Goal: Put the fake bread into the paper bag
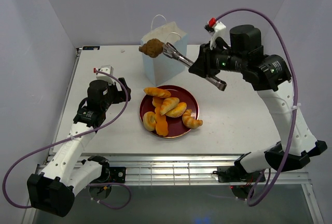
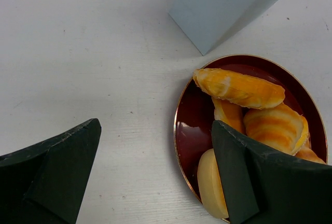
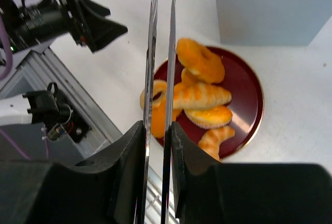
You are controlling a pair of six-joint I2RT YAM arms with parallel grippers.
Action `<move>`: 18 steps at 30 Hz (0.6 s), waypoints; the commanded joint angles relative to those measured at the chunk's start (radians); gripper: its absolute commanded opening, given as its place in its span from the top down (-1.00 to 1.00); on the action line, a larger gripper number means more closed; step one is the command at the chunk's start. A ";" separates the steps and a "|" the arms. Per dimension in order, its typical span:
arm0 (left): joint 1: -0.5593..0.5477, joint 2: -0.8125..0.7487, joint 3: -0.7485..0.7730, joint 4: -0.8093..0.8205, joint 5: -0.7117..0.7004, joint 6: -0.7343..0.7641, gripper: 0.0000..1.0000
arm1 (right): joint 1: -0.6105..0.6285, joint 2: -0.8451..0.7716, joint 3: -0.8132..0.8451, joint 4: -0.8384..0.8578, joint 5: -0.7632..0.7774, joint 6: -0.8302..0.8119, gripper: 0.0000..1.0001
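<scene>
Right claw (image 3: 155, 128) clamped tight on tongs (image 1: 179, 56), pinching dark bread (image 1: 152, 47) by the top of the paper bag (image 1: 161, 67), not yet over its opening (left claw (image 2: 155, 124) gaped wide, empty).

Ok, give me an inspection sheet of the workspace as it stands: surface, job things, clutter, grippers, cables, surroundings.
Surface: white table, bare parts look clean.
Job's things: dark brown bread pinched in metal tongs, up by the top of the upright paper bag, not inside it; golden bread pieces lie on the dark red plate.
Clutter: nothing seen.
Grippers: right gripper shut on the tongs; left gripper open and empty, over the table left of the plate.
Cables: left purple cable and right purple cable loop clear of plate and bag.
Surroundings: plain pale walls; metal rails at the near edge.
</scene>
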 commanded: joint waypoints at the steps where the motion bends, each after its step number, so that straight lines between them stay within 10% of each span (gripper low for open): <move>1: -0.005 -0.022 0.021 0.011 0.009 0.005 -0.96 | 0.004 0.089 0.152 0.043 -0.003 -0.026 0.61; 18: -0.005 -0.026 0.019 0.014 0.024 0.002 -0.96 | -0.130 0.322 0.318 0.166 -0.031 0.016 0.57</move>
